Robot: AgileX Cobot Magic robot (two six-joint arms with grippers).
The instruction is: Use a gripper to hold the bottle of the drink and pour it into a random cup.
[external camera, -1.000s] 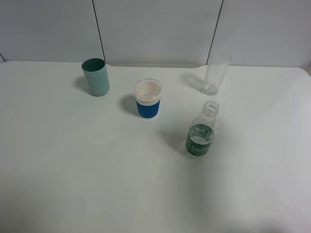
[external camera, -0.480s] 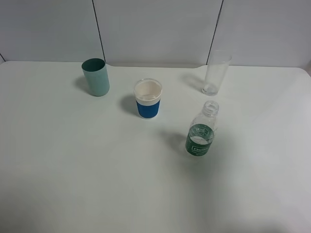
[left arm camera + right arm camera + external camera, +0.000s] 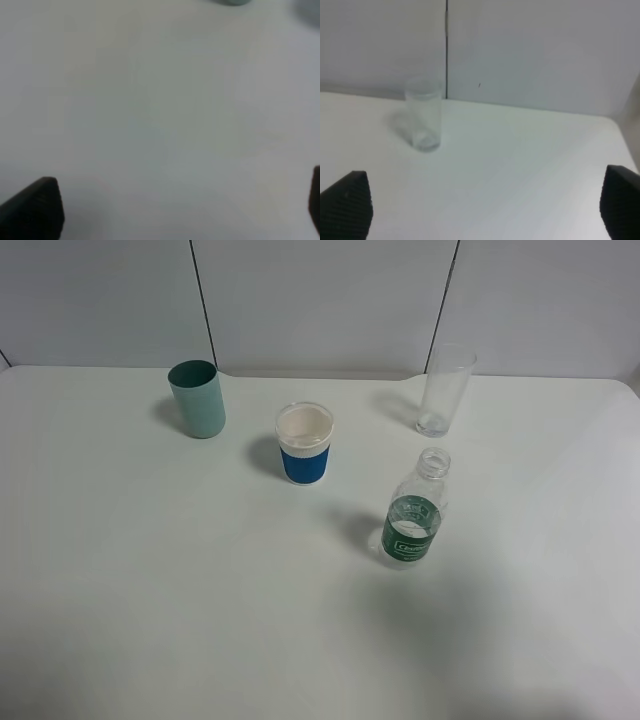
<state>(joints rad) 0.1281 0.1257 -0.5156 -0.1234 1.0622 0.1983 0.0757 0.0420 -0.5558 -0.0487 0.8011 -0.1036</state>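
Clear plastic bottle of the drink (image 3: 414,511) is standing upright on the white table (image 3: 150,590), at five o'clock from the blue cup (image 3: 304,443); right gripper (image 3: 480,210), fingers spread wide, is facing the glass (image 3: 423,119), bottle outside its view.

It looks like a lab or robot test bench rather than a home: a bare white table (image 3: 150,620) stands against plain white wall panels (image 3: 320,300) with dark seams (no furniture or decor around), and only a few drinking vessels sit spaced out on it.
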